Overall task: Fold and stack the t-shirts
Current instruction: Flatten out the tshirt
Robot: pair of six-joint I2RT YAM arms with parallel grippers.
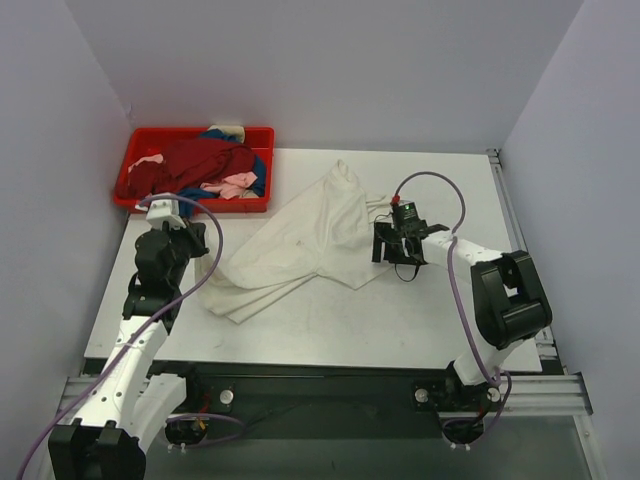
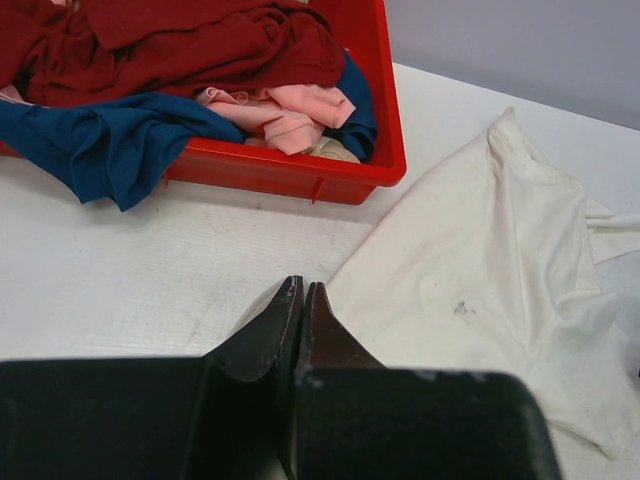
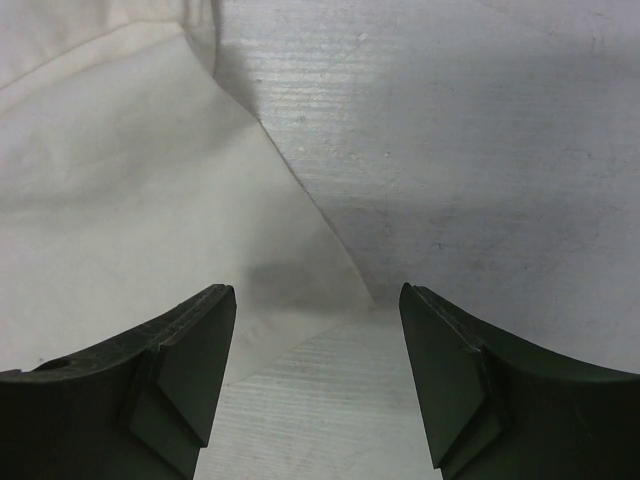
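A large cream-white t-shirt [image 1: 300, 245] lies crumpled and partly folded in the middle of the table; it shows in the left wrist view [image 2: 490, 270] and right wrist view [image 3: 120, 190]. Dark red [image 1: 200, 160], blue [image 1: 258, 180] and pale pink [image 1: 238, 184] shirts are heaped in the red tray [image 1: 190, 204]; they also show in the left wrist view as dark red [image 2: 190, 40], blue [image 2: 110, 140] and pink [image 2: 290, 110]. My left gripper [image 2: 303, 285] is shut on the white shirt's left end, holding it up. My right gripper [image 3: 318, 300] is open, just above the shirt's right corner.
The red plastic tray [image 2: 300, 172] stands at the table's back left corner. Grey walls close in the left, back and right. The table's front edge carries a metal rail with both arm bases. Bare table lies right of the white shirt [image 1: 450, 200].
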